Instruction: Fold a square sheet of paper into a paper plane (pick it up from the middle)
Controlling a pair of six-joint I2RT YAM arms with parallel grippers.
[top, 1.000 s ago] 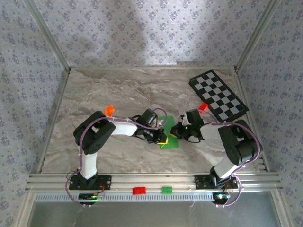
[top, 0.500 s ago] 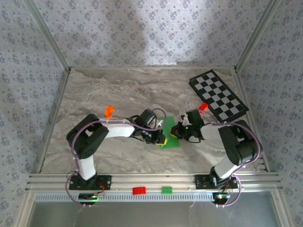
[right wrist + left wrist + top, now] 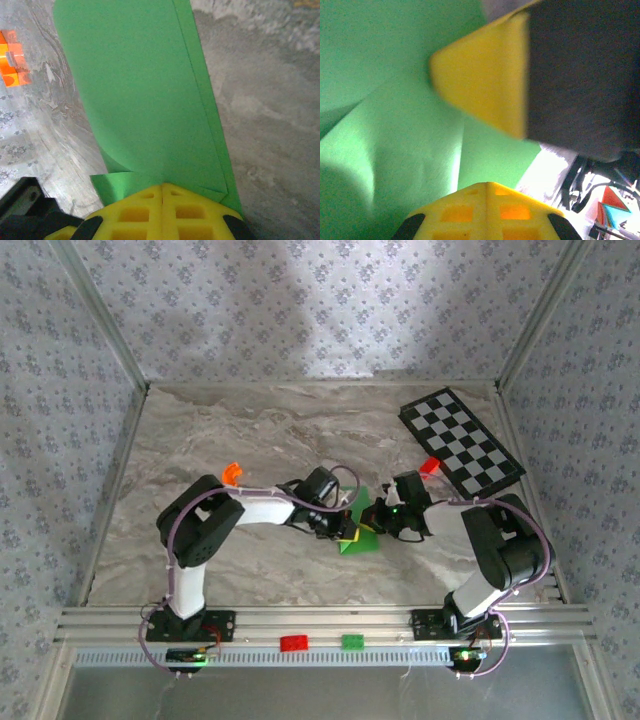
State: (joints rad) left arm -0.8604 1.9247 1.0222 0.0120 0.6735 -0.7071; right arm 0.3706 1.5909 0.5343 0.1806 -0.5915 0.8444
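Observation:
The green paper lies partly folded on the marble table between my two grippers, with one flap folded at its near end. In the right wrist view the paper runs as a long folded strip with layered edges straight out of my right gripper, which is shut on its near end. My left gripper is shut at a crease of the paper, and the right gripper's yellow finger hangs just beyond it. From above, the left gripper and right gripper nearly touch over the paper.
A black-and-white checkered board lies at the back right, with a red-orange piece beside its near corner. An orange piece sits by the left arm's elbow. A red brick and a green brick rest on the front rail.
The left arm's elbow dropped outward and then came back up. Its gripper has shifted slightly right over the paper. The right arm has held still.

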